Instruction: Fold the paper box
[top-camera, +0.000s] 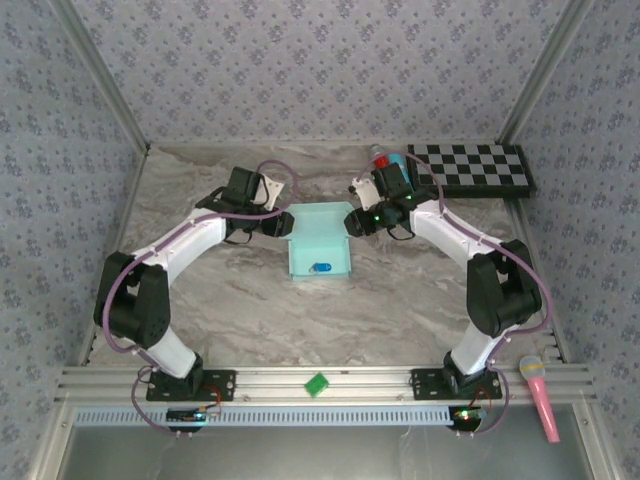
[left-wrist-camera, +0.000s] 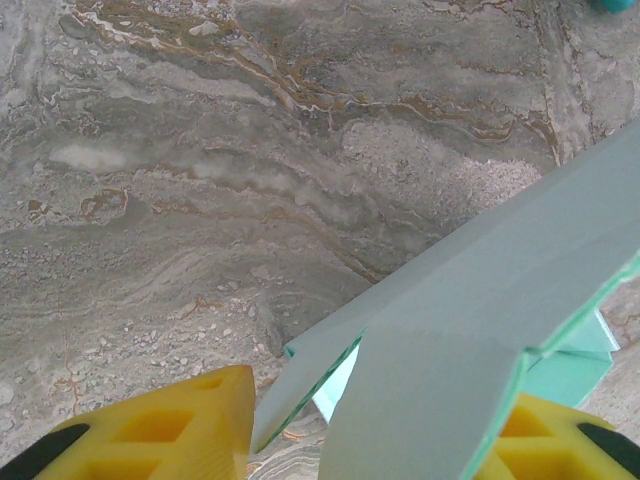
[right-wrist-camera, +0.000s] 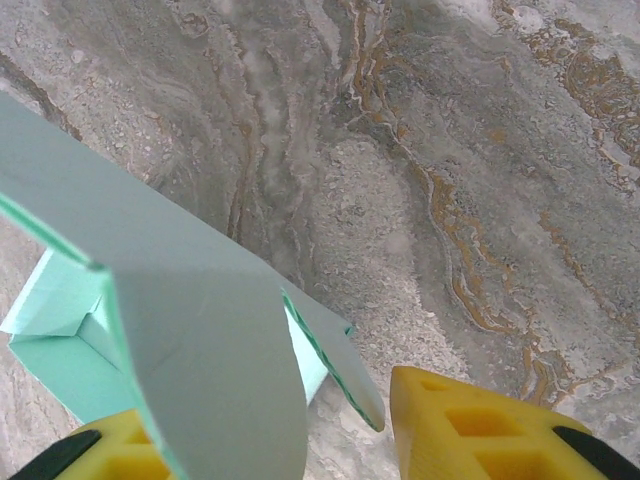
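The paper box (top-camera: 318, 245) is pale aqua card, lying mid-table with its walls partly raised and a far panel standing up. A small blue item (top-camera: 320, 267) lies inside it. My left gripper (top-camera: 283, 226) is at the box's far left corner and my right gripper (top-camera: 352, 222) at its far right corner. In the left wrist view the side flaps (left-wrist-camera: 470, 330) pass between the yellow fingers (left-wrist-camera: 170, 430); a narrow gap shows beside the left finger. In the right wrist view the flaps (right-wrist-camera: 190, 330) also lie between the fingers (right-wrist-camera: 480, 425), clear of the right one.
A black-and-white checkerboard (top-camera: 480, 168) lies at the back right, with a red and blue object (top-camera: 385, 157) beside it. A green block (top-camera: 317, 384) sits on the front rail and a pink microphone (top-camera: 540, 395) at its right end. Patterned walls close in the table.
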